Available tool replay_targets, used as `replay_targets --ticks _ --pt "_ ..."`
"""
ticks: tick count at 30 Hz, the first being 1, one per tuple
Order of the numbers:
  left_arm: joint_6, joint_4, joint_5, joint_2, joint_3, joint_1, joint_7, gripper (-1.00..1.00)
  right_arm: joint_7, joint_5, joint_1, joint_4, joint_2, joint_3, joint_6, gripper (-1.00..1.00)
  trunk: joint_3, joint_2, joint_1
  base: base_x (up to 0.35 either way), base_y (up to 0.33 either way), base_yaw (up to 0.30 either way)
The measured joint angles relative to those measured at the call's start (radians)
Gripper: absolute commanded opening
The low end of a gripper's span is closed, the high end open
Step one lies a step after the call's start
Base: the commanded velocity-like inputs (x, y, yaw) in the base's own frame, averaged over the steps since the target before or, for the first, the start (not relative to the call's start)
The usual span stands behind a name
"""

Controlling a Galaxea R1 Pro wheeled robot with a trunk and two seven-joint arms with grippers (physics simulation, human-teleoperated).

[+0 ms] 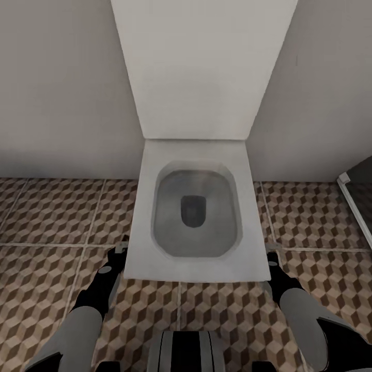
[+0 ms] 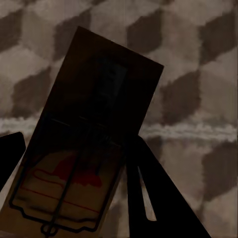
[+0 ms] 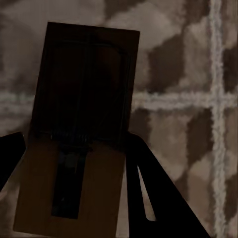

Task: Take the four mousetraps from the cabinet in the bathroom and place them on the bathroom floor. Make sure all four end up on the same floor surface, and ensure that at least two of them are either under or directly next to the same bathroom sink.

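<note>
- The left pincer [image 2: 74, 173] holds a mousetrap [image 2: 89, 144] over the bathroom floor [image 2: 198, 74]
- The right pincer [image 3: 74, 178] holds another mousetrap [image 3: 79, 134]
- A white toilet [image 1: 194, 217] sits ahead

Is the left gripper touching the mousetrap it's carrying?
Touching. In the left wrist view the mousetrap sits clamped between the dark fingers of the left gripper, above the floor tiles.

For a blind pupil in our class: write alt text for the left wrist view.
A mousetrap, a tan board with dark wire and a red mark, is held between the left gripper's dark fingers. Behind it lies cube-patterned bathroom floor with a pale grout line.
</note>
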Motion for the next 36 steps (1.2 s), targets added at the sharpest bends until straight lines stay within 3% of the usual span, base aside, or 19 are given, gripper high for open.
replay_targets --ticks 12,36 --pt "0.0 0.0 0.0 0.0 0.0 0.0 0.001 -1.0 0.0 0.0 0.0 0.0 0.0 0.0 0.0 -1.0 0.0 0.0 0.0 0.293 0.0 0.0" --pt "-0.002 0.0 0.0 0.0 0.0 0.0 0.005 -1.0 0.0 0.003 0.0 -0.001 0.0 0.0 -0.001 -1.0 0.0 0.0 0.0 0.037 -0.017 0.0"
